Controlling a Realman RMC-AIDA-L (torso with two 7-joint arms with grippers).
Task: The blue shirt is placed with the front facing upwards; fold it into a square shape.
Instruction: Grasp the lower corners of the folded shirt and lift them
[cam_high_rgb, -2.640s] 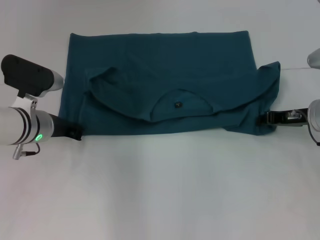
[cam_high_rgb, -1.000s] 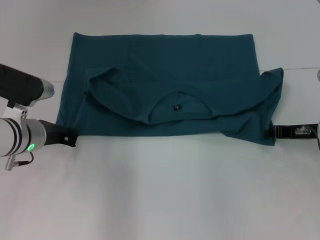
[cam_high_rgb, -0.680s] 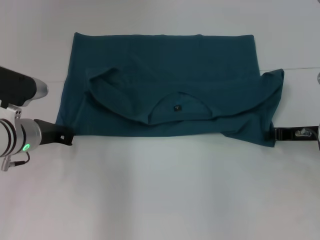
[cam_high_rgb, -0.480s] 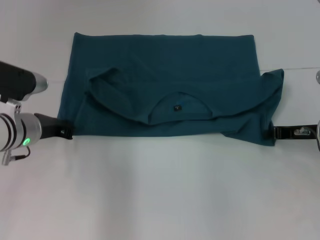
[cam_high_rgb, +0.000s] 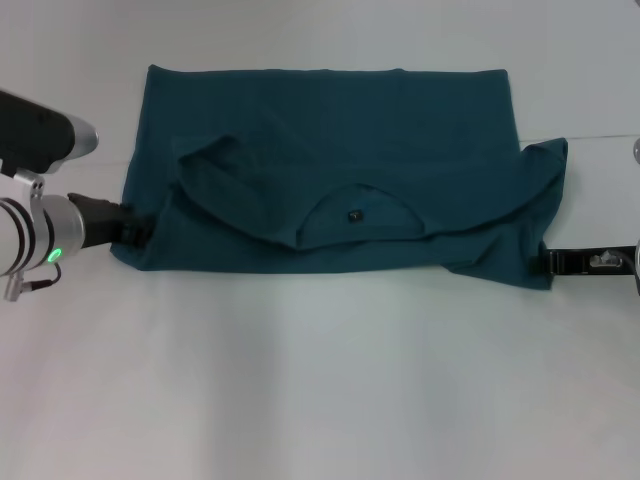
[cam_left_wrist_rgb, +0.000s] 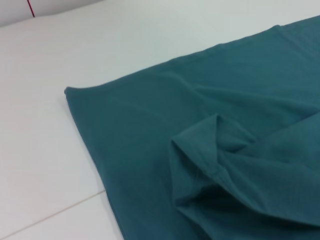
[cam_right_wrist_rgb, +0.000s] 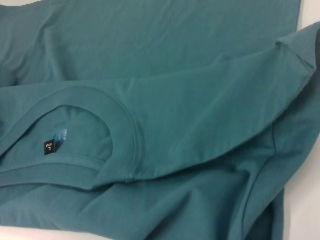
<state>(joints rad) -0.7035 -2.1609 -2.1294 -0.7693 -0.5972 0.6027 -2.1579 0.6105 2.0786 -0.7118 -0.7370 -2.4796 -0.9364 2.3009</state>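
Observation:
The blue shirt (cam_high_rgb: 330, 120) lies spread across the white table, its upper part folded down over the body so the plain teal cloth faces up. The round neckline (cam_high_rgb: 355, 215) with a small dark tag (cam_right_wrist_rgb: 49, 147) sits near the front edge. My left gripper (cam_high_rgb: 135, 228) hovers just above the shirt's left edge close to the front corner. My right gripper (cam_high_rgb: 548, 263) rests against the front right corner, where a sleeve (cam_high_rgb: 540, 190) sticks out. The left wrist view shows the shirt's far left corner (cam_left_wrist_rgb: 70, 92) and a folded sleeve (cam_left_wrist_rgb: 215, 150). No chest lettering shows.
The white table (cam_high_rgb: 320, 380) stretches out in front of the shirt. A thin seam line (cam_high_rgb: 600, 137) crosses the tabletop at the right and shows again in the left wrist view as a seam (cam_left_wrist_rgb: 50, 215). My left arm's black housing (cam_high_rgb: 35, 135) hangs at the left edge.
My left gripper drew back from the shirt's front left corner, then moved away from me and in over the left edge. The right gripper stayed at the front right corner.

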